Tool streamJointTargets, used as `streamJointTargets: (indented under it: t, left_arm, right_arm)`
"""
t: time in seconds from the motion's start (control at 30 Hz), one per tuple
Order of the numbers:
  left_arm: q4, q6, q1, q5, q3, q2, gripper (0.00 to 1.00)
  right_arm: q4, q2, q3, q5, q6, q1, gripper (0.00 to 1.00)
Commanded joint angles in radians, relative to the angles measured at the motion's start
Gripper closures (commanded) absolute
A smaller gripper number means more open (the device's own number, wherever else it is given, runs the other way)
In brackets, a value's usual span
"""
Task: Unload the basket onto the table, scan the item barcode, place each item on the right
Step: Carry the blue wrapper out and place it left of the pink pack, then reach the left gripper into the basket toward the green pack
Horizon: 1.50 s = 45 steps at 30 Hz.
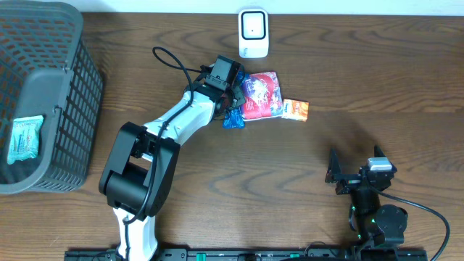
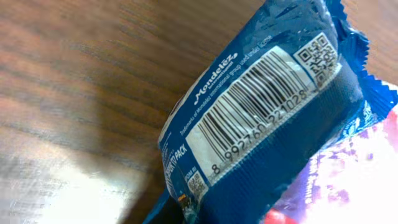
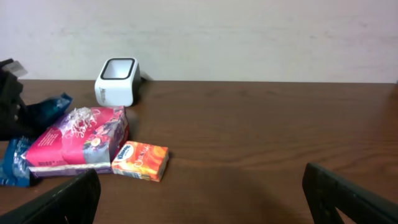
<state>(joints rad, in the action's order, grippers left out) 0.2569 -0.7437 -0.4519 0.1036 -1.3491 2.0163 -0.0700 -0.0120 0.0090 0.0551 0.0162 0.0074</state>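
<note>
A blue snack packet (image 2: 267, 124) fills the left wrist view, its white barcode (image 2: 258, 109) facing the camera. My left gripper (image 1: 230, 101) is shut on this blue packet (image 1: 233, 118), just left of a pink bag (image 1: 262, 94). The gripper's own fingers are hidden behind the wrapper in the left wrist view. The white scanner (image 1: 254, 32) stands at the table's far edge, a little beyond the packet. My right gripper (image 3: 205, 205) is open with nothing between its fingers (image 3: 68, 199), low over the table's near right.
An orange box (image 1: 295, 109) lies right of the pink bag. A grey mesh basket (image 1: 65, 94) with a pale packet (image 1: 25, 138) inside stands at the far left. In the right wrist view the scanner (image 3: 117, 81), pink bag (image 3: 81, 140) and orange box (image 3: 140, 160) sit left of centre.
</note>
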Motion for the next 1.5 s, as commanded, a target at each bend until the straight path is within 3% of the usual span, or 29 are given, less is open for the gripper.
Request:
streamJointTargets:
  t: [0.0, 0.1, 0.2, 0.23, 0.3, 0.33, 0.57, 0.77, 0.93, 1.17, 1.3, 1.47]
  left_arm:
    - [-0.037, 0.104, 0.016, -0.033, -0.018, -0.001, 0.92]
    - [-0.033, 0.124, 0.047, -0.144, -0.018, -0.009, 0.93]
    - [-0.033, 0.211, 0.095, -0.165, -0.019, -0.011, 0.93]
    - [-0.024, 0.230, 0.112, -0.164, -0.018, -0.011, 0.86]
    - [0.003, 0.232, 0.137, -0.163, -0.018, -0.014, 0.62]
    - [0.016, 0.232, 0.147, -0.153, -0.018, -0.016, 0.56]
    - [0.019, 0.265, 0.187, 0.068, -0.019, -0.056, 0.56]
    - [0.017, 0.285, 0.194, 0.072, -0.028, -0.161, 0.56]
    - [-0.009, 0.374, 0.240, 0.053, -0.039, -0.336, 0.56]
    - [-0.015, 0.523, 0.420, -0.210, -0.039, -0.576, 0.55]
    - [-0.033, 0.527, 0.588, -0.407, -0.039, -0.635, 0.52]
    - [-0.053, 0.526, 0.841, -0.434, -0.039, -0.612, 0.51]
  right_arm:
    - [-0.001, 0.006, -0.004, 0.003, -0.010, -0.006, 0.01]
    - [-0.001, 0.006, -0.004, 0.003, -0.010, -0.006, 0.01]
    - [-0.001, 0.006, -0.004, 0.003, -0.010, -0.006, 0.01]
    - [-0.001, 0.006, -0.004, 0.003, -0.010, -0.006, 0.01]
    - [-0.001, 0.006, -0.004, 0.003, -0.010, -0.006, 0.01]
    - [-0.001, 0.006, -0.004, 0.003, -0.010, -0.006, 0.01]
    - [-0.001, 0.006, -0.004, 0.003, -0.010, -0.006, 0.01]
    - [-0.001, 0.006, -0.004, 0.003, -0.010, -0.006, 0.01]
    - [-0.001, 0.006, -0.004, 0.003, -0.010, -0.006, 0.01]
    - [-0.001, 0.006, -0.004, 0.003, -0.010, -0.006, 0.01]
    - [-0.001, 0.006, -0.004, 0.003, -0.010, -0.006, 0.01]
    - [-0.001, 0.006, -0.004, 0.003, -0.010, -0.006, 0.01]
